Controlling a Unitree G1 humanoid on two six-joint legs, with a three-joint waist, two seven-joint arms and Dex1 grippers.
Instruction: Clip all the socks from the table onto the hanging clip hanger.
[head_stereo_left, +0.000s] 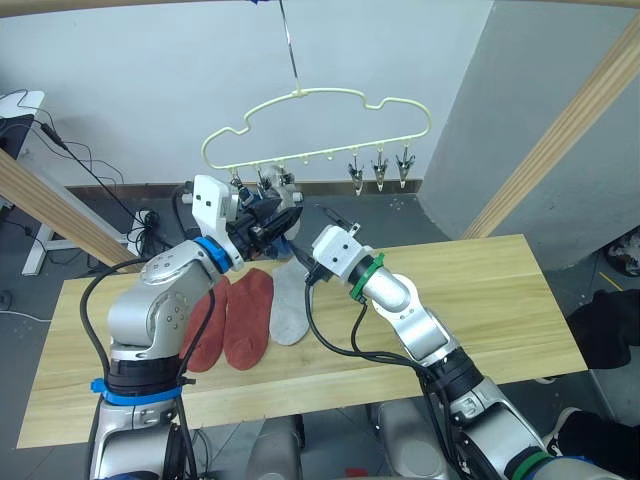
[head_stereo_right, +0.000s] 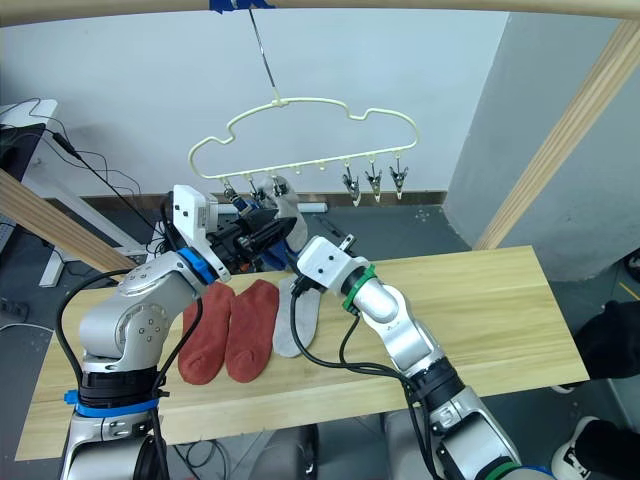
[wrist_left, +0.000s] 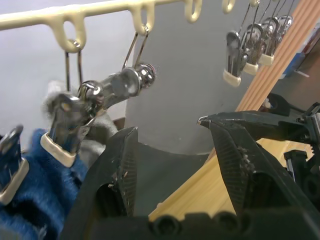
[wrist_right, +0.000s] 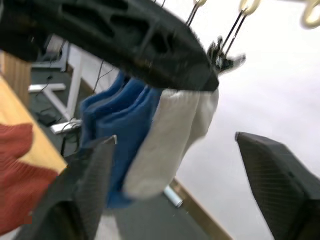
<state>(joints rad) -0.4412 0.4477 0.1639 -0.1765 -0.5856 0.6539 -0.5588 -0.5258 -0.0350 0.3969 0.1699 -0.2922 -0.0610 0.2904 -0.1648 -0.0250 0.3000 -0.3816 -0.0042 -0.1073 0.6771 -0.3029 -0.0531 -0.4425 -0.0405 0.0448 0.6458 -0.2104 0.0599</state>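
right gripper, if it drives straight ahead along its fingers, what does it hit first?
Most likely the hanging light grey sock, which sits between the open right gripper fingers' line, with the blue socks beside it. The left gripper's finger crosses just above; depth is unclear.

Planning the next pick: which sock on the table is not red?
The light grey sock, the rightmost of the three lying on the table. The two rust-red socks lie to its left.
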